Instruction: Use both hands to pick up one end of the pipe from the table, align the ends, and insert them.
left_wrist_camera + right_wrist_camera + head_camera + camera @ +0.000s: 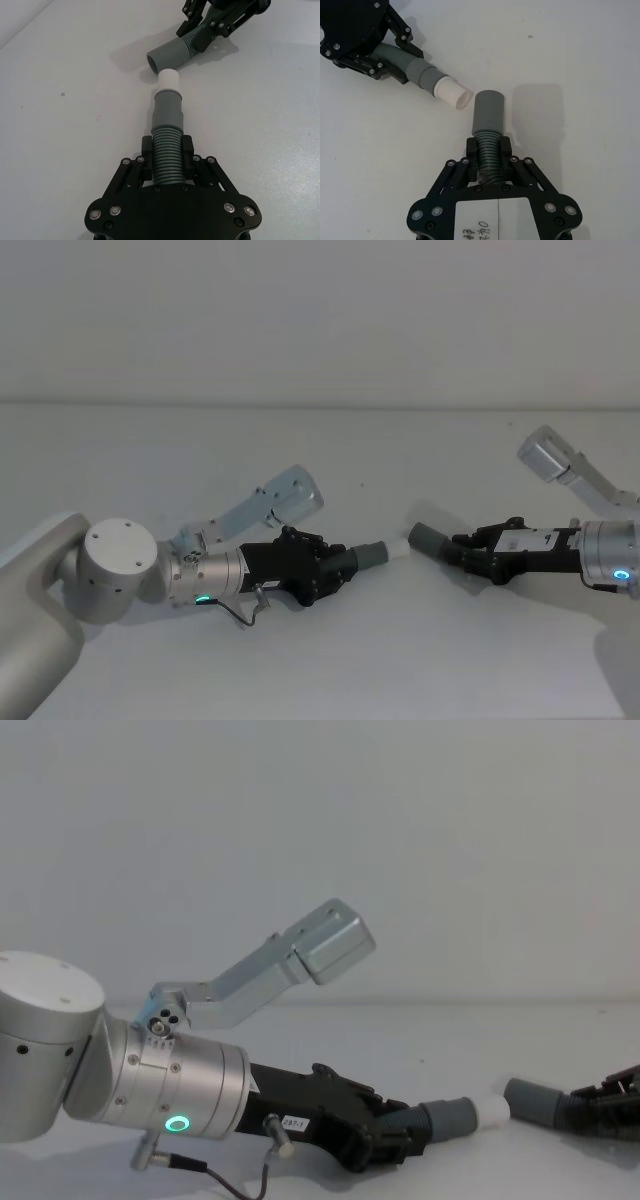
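Left gripper (167,150) clamped on the ribbed grey pipe (167,167), right behind its smooth white-tipped cuff (168,102). Right gripper (489,150) clenched behind the plain grey cuff (488,112). Cuffs just beside each other, angled, over the matte table (300,450).

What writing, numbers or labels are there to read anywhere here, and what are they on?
White label on the right hand: dark handwritten marks, sideways and cut off by the picture's edge, not readable.
Small white sticker on the left hand: print too small to read.
No writing on the hose or the table.
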`<state>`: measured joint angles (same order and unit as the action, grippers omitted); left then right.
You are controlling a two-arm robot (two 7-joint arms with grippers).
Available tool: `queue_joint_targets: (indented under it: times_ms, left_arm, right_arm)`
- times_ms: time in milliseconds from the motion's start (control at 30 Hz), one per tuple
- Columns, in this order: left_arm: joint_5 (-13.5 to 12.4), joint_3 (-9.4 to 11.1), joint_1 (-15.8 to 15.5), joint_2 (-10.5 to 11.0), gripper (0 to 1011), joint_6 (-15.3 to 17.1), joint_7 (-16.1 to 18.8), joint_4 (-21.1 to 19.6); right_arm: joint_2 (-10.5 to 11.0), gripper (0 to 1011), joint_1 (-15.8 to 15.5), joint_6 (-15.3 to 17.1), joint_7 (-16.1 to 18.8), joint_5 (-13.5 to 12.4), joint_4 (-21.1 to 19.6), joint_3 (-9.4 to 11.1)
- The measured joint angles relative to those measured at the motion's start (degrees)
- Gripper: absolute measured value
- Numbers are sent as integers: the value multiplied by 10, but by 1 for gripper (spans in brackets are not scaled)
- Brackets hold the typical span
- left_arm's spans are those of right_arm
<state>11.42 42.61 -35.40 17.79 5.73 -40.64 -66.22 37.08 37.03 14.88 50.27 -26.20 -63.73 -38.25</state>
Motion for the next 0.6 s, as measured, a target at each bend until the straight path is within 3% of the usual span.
queue_joint_targets:
  times_ms: [600]
  left_arm:
    - [0,0,0,0,323,0,0,0]
  right_arm:
    - [0,256,0,0,0,0,0,0]
